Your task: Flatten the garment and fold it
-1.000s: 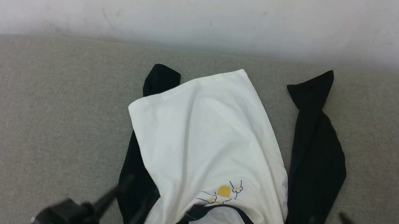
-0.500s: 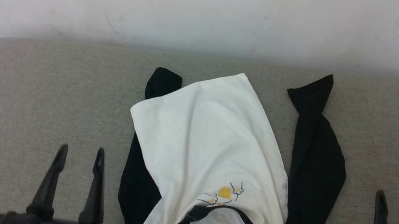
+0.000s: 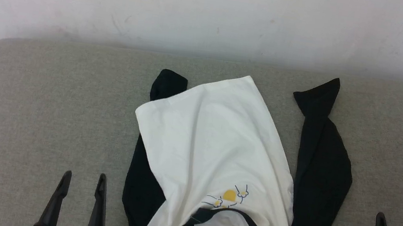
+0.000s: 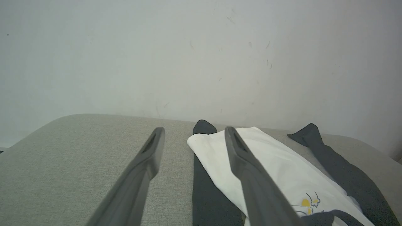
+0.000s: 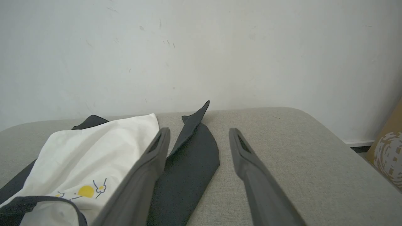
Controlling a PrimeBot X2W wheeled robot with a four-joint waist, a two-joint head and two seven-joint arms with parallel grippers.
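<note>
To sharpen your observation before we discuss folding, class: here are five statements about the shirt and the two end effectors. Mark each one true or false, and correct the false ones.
1. The shirt lies on a grey pad. True.
2. The left end effector grips the shirt. False: it is open beside the shirt and holds nothing.
3. The yellow graphic is on the white part of the shirt. True.
4. The right end effector is shut. False: its fingers stand apart, and it is clear of the shirt.
5. The shirt is neatly folded. False: it lies rumpled, with black parts sticking out around the white panel.
</note>
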